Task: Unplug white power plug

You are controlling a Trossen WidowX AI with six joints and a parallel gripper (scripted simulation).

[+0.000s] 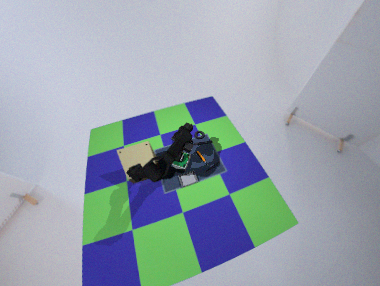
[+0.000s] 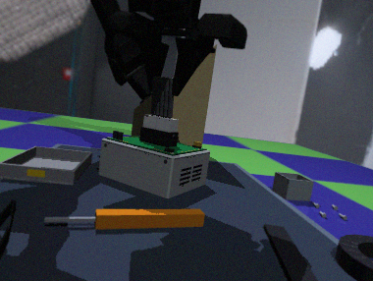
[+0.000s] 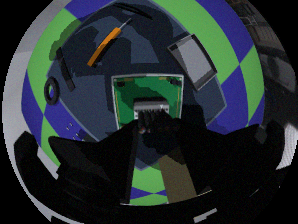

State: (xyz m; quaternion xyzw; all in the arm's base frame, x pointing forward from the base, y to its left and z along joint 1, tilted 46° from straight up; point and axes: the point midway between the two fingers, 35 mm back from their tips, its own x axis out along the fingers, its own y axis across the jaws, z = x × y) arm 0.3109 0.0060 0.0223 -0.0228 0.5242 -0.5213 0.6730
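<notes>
Your gripper (image 1: 187,144) (image 2: 161,92) (image 3: 156,123) is closed partway, gripping the dark wires (image 2: 163,106) (image 3: 149,119). Below them, your white plug (image 2: 161,123) (image 3: 151,105) sits at its black socket (image 2: 159,138) on the green board (image 1: 180,161) (image 2: 188,147) (image 3: 175,95); the grey tray (image 1: 189,180) (image 2: 63,174) (image 3: 196,60) lies apart.

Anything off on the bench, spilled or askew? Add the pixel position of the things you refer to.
Maybe one thing: a few tiny pale bits (image 2: 322,214) (image 3: 70,125) lie scattered just off the dark mat (image 1: 172,187) (image 2: 98,255) (image 3: 92,110), in no container, so possibly spilled. Nothing else stands out.

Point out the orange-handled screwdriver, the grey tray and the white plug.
orange-handled screwdriver (image 1: 201,156) (image 2: 149,219) (image 3: 104,47): all views, handle
grey tray (image 2: 66,176) (image 3: 215,73): exterior and wrist, wall
white plug (image 2: 161,123): exterior, side
</notes>
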